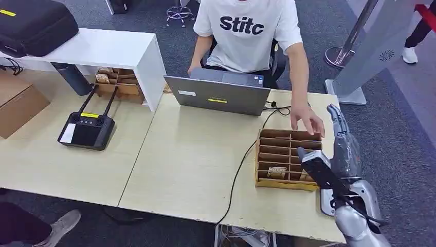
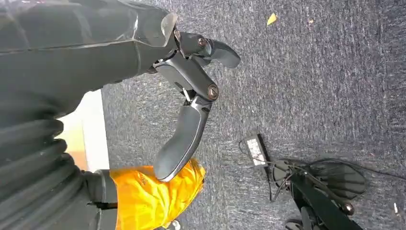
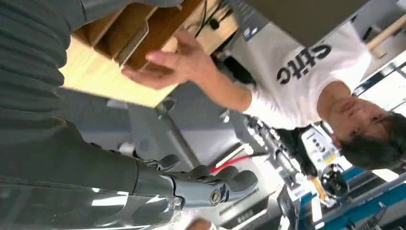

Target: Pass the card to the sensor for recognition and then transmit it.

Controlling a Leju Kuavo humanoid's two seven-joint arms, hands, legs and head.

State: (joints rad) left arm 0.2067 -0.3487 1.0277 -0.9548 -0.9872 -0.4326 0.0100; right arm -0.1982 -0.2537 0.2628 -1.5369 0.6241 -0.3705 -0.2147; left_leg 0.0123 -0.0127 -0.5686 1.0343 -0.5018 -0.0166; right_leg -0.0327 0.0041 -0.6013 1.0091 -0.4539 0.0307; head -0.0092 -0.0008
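Observation:
A wooden slotted card box (image 1: 288, 135) stands on the table's right part, and a small tan card-like piece (image 1: 277, 172) lies in one of its near slots. My right hand (image 1: 343, 138) hovers just right of the box with its fingers stretched forward and nothing in them; the right wrist view shows the same hand (image 3: 210, 184) bare beside the box (image 3: 143, 33). A person's hand (image 1: 307, 120) rests on the box's far edge, also seen as the person's hand (image 3: 174, 62) in the right wrist view. My left hand (image 2: 191, 96) hangs over the carpet, holding nothing.
A person in a white shirt (image 1: 247, 31) sits behind a grey laptop (image 1: 218, 95); its black cable (image 1: 241, 164) runs across the table to the front edge. A black controller (image 1: 86, 128) lies at the left. A white shelf (image 1: 110, 51) stands at the back left.

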